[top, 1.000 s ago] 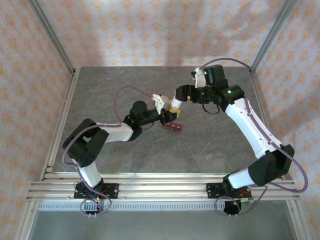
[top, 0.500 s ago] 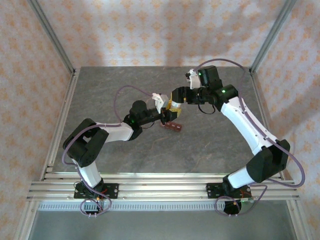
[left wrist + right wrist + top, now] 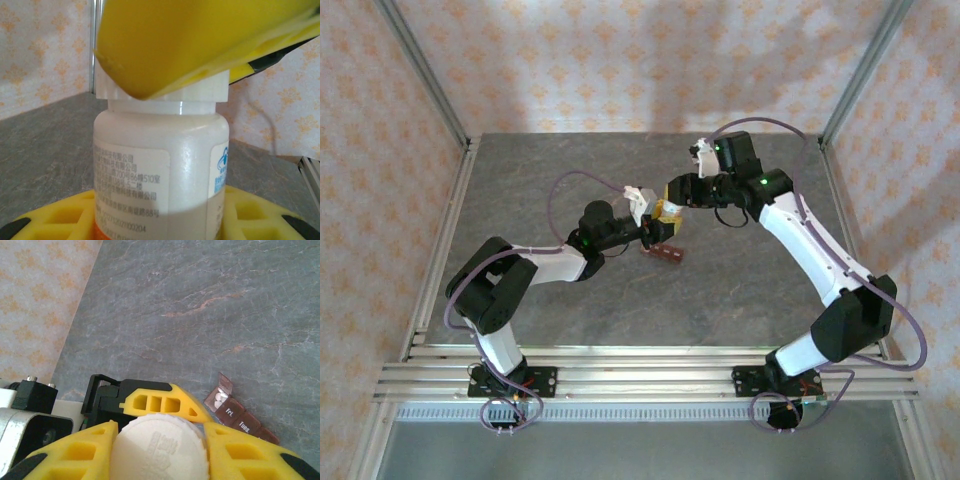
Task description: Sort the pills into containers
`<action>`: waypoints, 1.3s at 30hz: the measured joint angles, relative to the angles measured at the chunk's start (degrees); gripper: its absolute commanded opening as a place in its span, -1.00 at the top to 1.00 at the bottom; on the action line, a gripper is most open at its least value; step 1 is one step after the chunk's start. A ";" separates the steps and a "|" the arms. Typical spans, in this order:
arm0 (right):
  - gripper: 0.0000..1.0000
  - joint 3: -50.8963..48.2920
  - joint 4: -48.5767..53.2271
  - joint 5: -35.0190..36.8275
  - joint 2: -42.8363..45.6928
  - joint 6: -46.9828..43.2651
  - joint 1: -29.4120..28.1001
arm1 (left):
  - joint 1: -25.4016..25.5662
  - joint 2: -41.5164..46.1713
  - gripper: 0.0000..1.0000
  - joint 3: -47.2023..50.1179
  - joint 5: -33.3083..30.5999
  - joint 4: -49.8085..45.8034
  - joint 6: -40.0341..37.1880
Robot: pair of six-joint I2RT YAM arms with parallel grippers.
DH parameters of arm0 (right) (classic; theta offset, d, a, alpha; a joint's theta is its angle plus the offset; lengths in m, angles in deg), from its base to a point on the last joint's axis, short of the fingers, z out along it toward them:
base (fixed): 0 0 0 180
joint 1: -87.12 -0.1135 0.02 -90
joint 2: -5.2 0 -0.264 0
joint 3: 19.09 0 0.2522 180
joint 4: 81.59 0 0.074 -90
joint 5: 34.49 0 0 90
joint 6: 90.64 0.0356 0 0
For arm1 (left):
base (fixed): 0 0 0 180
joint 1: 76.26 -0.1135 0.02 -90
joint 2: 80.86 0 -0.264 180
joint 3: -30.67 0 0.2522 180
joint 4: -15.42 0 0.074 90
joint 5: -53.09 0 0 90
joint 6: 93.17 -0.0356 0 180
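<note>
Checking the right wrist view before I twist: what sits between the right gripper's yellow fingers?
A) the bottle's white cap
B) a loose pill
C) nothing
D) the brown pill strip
A: the white cap fills the gap of the right gripper, with a yellow finger against each side, while the brown strip lies apart on the table.

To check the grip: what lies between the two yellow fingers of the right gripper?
The white bottle cap sits between the right gripper's fingers, seemingly touching both; the right wrist view shows this.
</note>
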 measured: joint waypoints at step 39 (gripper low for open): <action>0.54 -8.98 -9.88 29.49 -0.79 11.65 3.56 | -1.62 8.94 -0.99 11.43 -12.46 0.92 -3.04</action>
